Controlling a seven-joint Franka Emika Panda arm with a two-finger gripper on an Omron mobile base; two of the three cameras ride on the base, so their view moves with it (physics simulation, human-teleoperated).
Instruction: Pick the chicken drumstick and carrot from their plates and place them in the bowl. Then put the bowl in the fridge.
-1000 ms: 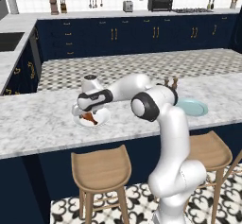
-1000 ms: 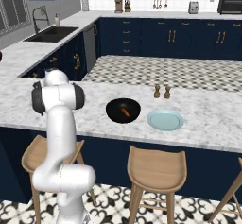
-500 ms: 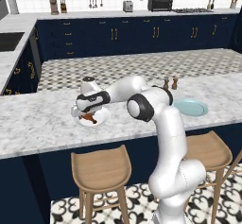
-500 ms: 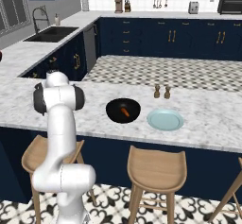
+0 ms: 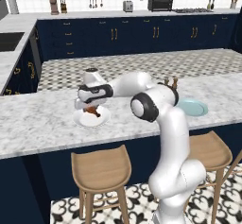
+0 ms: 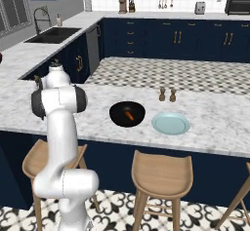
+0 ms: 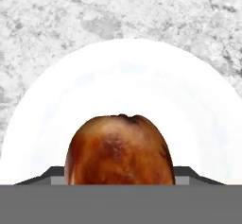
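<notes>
Chicken drumstick [image 7: 119,150]: held just above the white plate [image 5: 91,118], its bulbous browned end sitting between the pincer [image 5: 89,108] tips in the hand view. Pincer: reaching down over it, jaws gripping the meat. Carrot [image 6: 129,116]: resting inside the black bowl [image 6: 127,114]. Pale blue plate [image 6: 170,123]: sitting just beside the bowl on the marble surface [image 6: 215,115]. Two small shakers [image 6: 167,95]: standing behind them.

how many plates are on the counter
2. The white plate lies under the claw with the chicken drumstick held just above it; the pale blue plate sits bare beside the black bowl.
</notes>
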